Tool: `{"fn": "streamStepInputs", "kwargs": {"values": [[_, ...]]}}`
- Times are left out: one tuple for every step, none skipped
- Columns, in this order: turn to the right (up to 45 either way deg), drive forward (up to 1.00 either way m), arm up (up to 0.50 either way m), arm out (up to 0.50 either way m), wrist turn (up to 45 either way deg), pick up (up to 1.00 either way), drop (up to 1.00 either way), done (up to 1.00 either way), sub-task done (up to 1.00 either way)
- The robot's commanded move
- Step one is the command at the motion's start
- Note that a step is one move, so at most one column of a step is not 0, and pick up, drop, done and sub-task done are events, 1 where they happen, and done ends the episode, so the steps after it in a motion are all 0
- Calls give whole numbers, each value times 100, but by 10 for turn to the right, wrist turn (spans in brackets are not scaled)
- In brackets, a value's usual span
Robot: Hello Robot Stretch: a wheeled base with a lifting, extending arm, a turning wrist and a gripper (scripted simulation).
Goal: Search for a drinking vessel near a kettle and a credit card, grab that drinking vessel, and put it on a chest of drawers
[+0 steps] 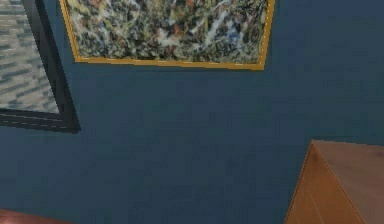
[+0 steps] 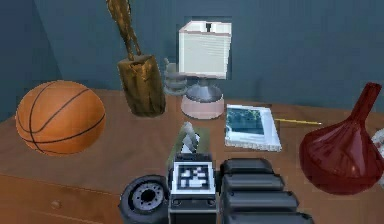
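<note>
Presently, the gripper [image 2: 186, 150] stands at lower centre of the arm side view, over the wooden top [image 2: 100, 170]. A small pale grey form [image 2: 188, 134] lies at its far end; whether this is the drinking vessel, or is held, cannot be told. Noted also: basketball [image 2: 60, 116] left, red vase [image 2: 345, 150] right, lamp [image 2: 205, 55] upper centre.

Glossy red vase [image 2: 345, 150]; polished wooden top [image 2: 110, 160]; rough wood stump [image 2: 142, 85]
</note>
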Motion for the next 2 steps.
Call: {"fn": "streamStepInputs", "kwargs": {"values": [[0, 0, 0, 40, 0, 0, 0, 0, 0], [0, 0, 0, 0, 450, 0, 0, 0, 0]]}}
